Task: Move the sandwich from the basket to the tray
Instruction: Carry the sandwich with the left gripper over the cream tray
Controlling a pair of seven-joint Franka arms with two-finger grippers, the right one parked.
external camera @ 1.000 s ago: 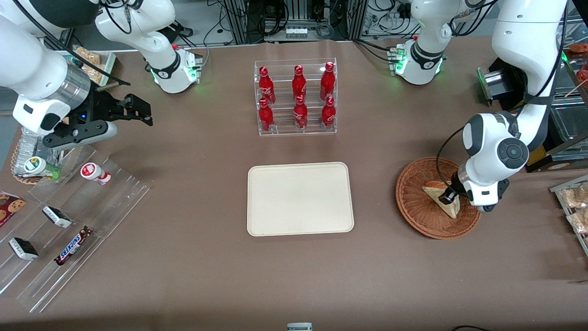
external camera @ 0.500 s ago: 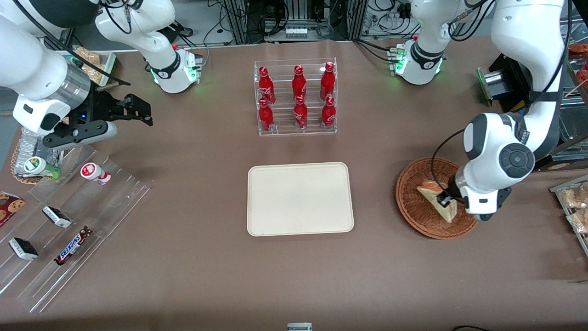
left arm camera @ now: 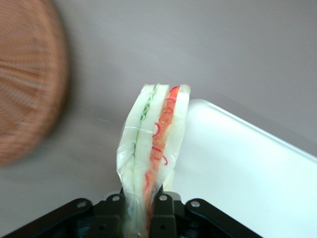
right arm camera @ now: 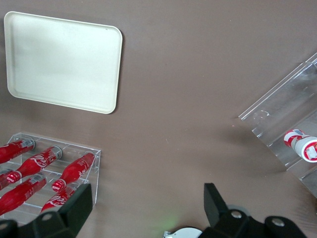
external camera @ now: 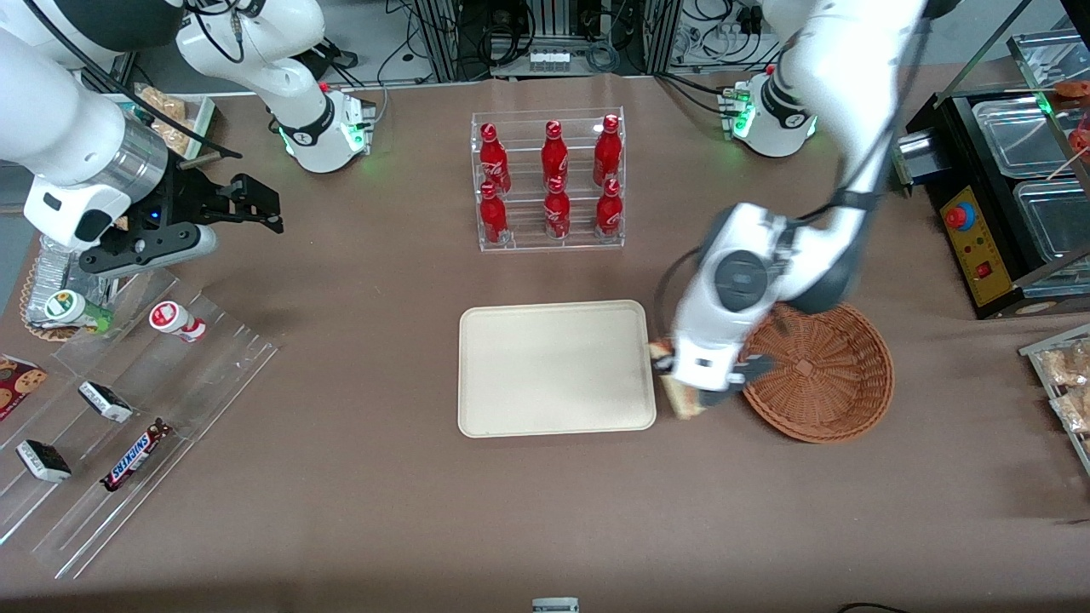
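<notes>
Front view: the claw [external camera: 681, 393] hangs above the bare table [external camera: 545, 511] between the cream tray [external camera: 558, 368] and the wicker basket [external camera: 830, 383], just beside the tray's edge that faces the working arm's end. The arm's wrist hides most of it, and only a bit of the sandwich [external camera: 679, 400] pokes out below. The basket holds nothing. The rack with 6 red bottles [external camera: 549, 180] stands farther from the camera than the tray.

Left wrist view: here the grip is plain. The claw [left arm camera: 140, 208] pinches the sandwich [left arm camera: 154, 148] at its lower end, so the wedge stands out with green and red filling showing along its cut edge. The tray's [left arm camera: 247, 168] rounded corner lies under it, and the basket [left arm camera: 29, 84] is blurred.

Right wrist view: the tray [right arm camera: 62, 62] is bare.

1 second ago the claw was down in the basket on the sandwich; both have since left it and crossed to the tray's edge.
</notes>
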